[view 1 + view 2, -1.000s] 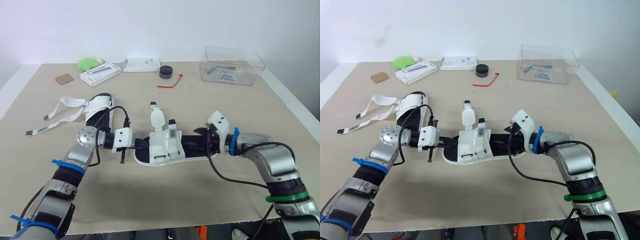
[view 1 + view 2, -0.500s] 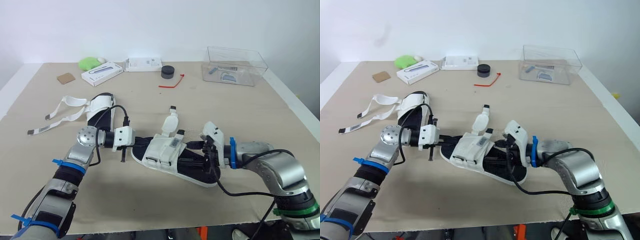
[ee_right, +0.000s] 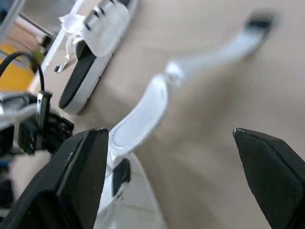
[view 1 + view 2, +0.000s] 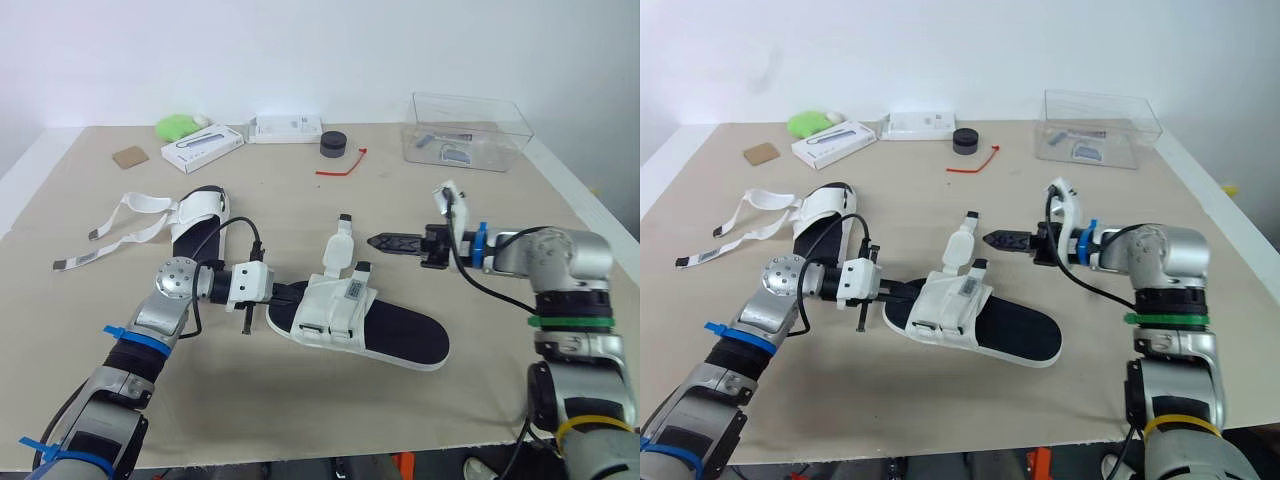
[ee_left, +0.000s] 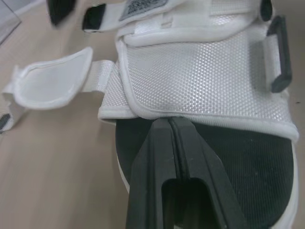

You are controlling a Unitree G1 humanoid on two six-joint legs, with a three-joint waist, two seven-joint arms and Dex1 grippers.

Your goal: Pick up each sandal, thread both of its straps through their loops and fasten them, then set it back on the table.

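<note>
A white-strapped sandal with a black footbed (image 4: 350, 320) lies at the table's middle, heel toward the front right. One of its straps (image 4: 338, 248) sticks up loose. My left gripper (image 4: 284, 294) is shut at the toe end, its fingers (image 5: 170, 129) pressed together on the footbed at the edge of the white upper. My right gripper (image 4: 384, 240) hovers open above and behind the sandal, pointing left, apart from it, and the loose strap (image 3: 147, 107) lies ahead of it. The second sandal (image 4: 200, 225) rests at the left with its straps (image 4: 130, 215) spread out undone.
A clear plastic box (image 4: 465, 130) stands at the back right. Along the back edge are two white boxes (image 4: 200, 148) (image 4: 285, 127), a green item (image 4: 178, 126), a black round thing (image 4: 333, 145), a red tie (image 4: 340, 165) and a cardboard piece (image 4: 129, 157).
My right gripper let go of the sandal's heel and pulled up and away toward the back. The heel swung toward the front and came down on the table. The left gripper stayed at the toe.
</note>
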